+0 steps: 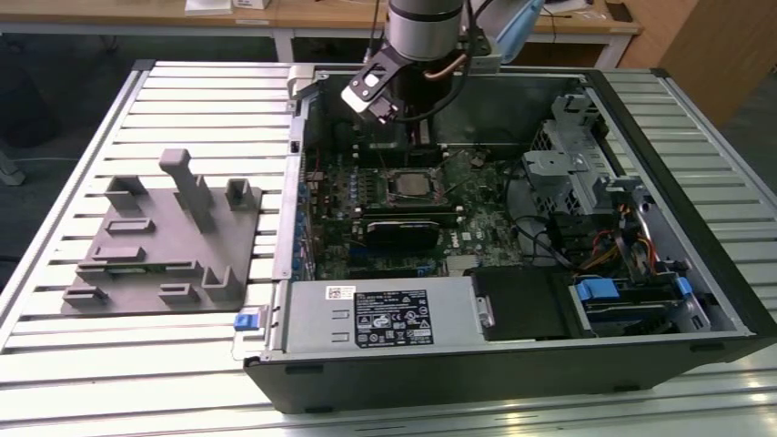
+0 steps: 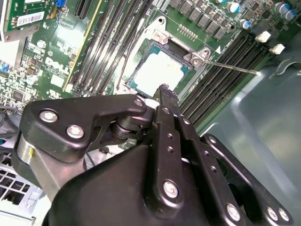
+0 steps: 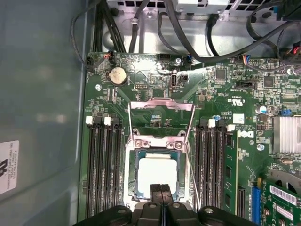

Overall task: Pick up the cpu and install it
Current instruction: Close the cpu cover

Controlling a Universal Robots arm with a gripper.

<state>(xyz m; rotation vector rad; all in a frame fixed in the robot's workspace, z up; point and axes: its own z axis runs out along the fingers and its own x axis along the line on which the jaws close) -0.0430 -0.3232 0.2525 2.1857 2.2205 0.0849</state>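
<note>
The cpu (image 3: 156, 175) is a pale silver-grey square lying flat in the motherboard socket (image 1: 410, 185), and it also shows in the second wrist view (image 2: 157, 70). The socket's metal load plate (image 3: 160, 117) is flipped open, away from the chip. My gripper (image 3: 161, 189) hovers just above the near edge of the cpu. Its two black fingers (image 2: 165, 101) are pressed together with nothing between them. In the exterior view the arm (image 1: 425, 27) reaches down into the open computer case over the socket.
A grey tray (image 1: 164, 241) with raised fixtures lies on the slatted table at the exterior view's left. Inside the case are memory slots (image 3: 101, 169) on both sides of the socket, a black block (image 1: 410, 229), a power supply (image 1: 388, 314) and a drive cage (image 1: 570, 173).
</note>
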